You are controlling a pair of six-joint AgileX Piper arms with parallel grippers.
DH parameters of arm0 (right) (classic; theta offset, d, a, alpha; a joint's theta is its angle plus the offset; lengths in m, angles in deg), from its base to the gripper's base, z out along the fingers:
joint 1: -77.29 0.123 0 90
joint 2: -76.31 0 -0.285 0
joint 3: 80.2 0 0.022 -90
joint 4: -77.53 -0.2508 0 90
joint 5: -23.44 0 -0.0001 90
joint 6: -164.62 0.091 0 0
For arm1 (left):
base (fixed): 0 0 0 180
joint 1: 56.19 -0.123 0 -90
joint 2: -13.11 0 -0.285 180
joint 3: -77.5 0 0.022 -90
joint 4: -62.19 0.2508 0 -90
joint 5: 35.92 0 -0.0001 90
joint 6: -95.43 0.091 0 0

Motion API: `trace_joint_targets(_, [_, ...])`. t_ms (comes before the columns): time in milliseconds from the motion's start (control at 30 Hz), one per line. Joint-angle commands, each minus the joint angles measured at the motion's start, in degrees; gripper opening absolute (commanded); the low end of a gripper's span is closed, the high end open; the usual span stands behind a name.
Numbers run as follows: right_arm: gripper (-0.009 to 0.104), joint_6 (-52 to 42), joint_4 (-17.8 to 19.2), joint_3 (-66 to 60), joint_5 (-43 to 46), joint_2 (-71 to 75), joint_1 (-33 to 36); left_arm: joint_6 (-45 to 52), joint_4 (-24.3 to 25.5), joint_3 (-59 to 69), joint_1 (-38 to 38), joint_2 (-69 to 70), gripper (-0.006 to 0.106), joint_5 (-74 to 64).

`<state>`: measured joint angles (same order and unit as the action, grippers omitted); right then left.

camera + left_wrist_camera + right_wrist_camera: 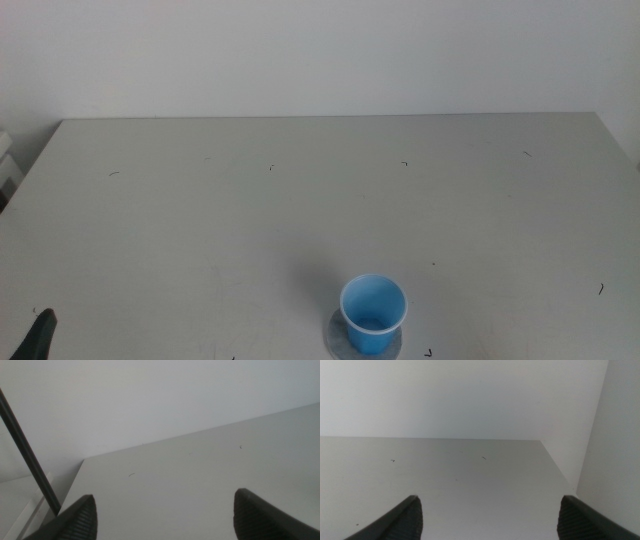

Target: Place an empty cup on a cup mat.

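Cup [373, 314] upright on the mat [341, 340], near table [300, 200] front edge, touching no jaw. Left gripper [165, 515] raised at the front-left corner, jaws wide apart, holding nothing. Right gripper [490, 517] likewise spread wide, nothing between, outside the middle view.

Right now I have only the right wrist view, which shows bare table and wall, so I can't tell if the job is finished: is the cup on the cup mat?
Observer: Yes. In the middle view the cup stands upright on the cup mat, at the bottom middle of that picture.
Operator: My right tool is open with nothing in it. Is the left one holding the cup?
Observer: No. The left tool is open and empty. The middle view shows only its tip in the lower left corner, well apart from the cup.
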<state>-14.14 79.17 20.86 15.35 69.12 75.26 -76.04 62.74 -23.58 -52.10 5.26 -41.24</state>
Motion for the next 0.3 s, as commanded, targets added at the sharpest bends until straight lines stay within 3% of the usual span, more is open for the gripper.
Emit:
trace_joint_targets(0, [0.094,-0.3,0.8,0.5,4.3,1.5,0.0,-1.1,-0.6,-0.2,-0.1,1.5,0.094,2.6])
trace_joint_targets(267, [0.094,-0.3,0.8,0.5,4.3,1.5,0.0,-1.1,-1.1,-0.2,-0.1,1.7,0.094,2.0])
